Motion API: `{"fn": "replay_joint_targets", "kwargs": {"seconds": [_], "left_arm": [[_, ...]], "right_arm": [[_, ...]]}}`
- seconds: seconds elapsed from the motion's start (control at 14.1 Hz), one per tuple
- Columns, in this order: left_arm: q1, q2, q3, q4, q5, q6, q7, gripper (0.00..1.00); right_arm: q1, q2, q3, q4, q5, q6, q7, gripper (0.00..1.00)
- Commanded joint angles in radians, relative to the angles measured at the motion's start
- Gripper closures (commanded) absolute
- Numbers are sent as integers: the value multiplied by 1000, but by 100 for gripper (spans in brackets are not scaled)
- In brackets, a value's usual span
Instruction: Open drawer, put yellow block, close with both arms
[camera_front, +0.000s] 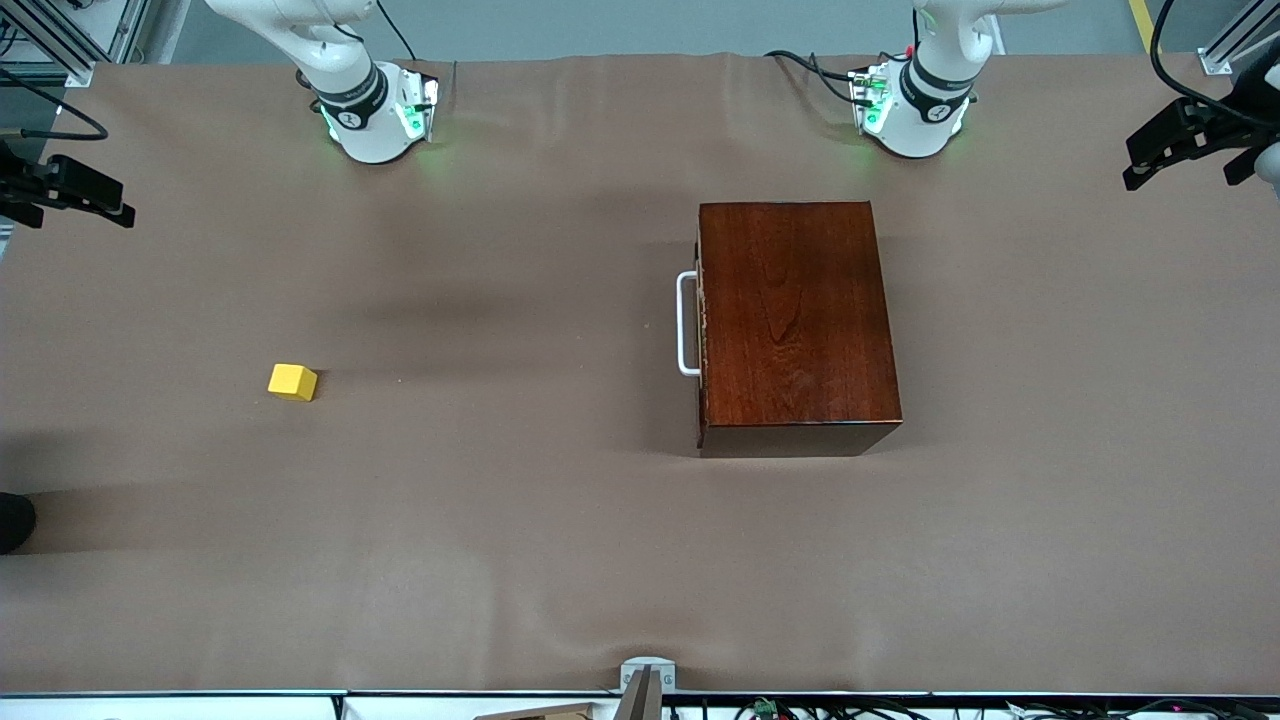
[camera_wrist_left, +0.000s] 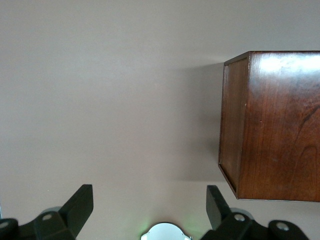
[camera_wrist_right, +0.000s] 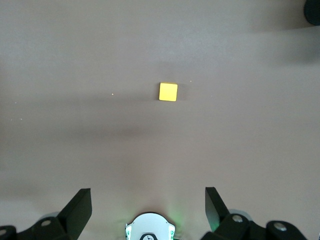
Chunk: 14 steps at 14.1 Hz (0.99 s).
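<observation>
You've got the brown table (camera_front: 560, 540) spread wide in the front view, and the landmark on it is the dark reddish-brown wooden box (camera_front: 795, 320), sitting toward the left arm's end of the table, just in front of that arm's base. Its drawer (camera_front: 702, 325) is fully shut, front flush with the box and facing the right arm's end of the table, with the white U-shaped handle (camera_front: 686, 323) standing out from it.

Your two arms are both pulled high and wide, waiting. The left arm (camera_front: 935, 75) rises from its green-lit base nearest the box; its left gripper (camera_wrist_left: 150, 207) hangs over bare table beside the box, fingers spread wide apart and holding nothing, with one corner and a glossy side of the box showing in the left wrist view. The right arm (camera_front: 345, 85) stands at its own base, well apart from the box. Its right gripper (camera_wrist_right: 148, 207) is up over the table too, jaws open and empty, looking straight down.

Smallest of all, the yellow block (camera_front: 292, 381): it rests flat on the table, well apart from the box on the handle side, toward the right arm's end, untouched and square under the right wrist camera.
</observation>
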Motion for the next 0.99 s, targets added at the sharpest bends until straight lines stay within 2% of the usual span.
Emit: {"fn": "replay_joint_targets", "kwargs": {"seconds": [0.0, 0.57, 0.92], "left_arm": [[11, 8, -8, 30, -8, -17, 16, 0], [-6, 22, -25, 40, -20, -17, 22, 0], [-23, 46, -135, 43, -22, -17, 8, 0]], "right_arm": [[-24, 2, 15, 8, 18, -9, -10, 0], [-27, 3, 15, 6, 18, -9, -10, 0], [-29, 3, 15, 6, 18, -9, -8, 0]]}}
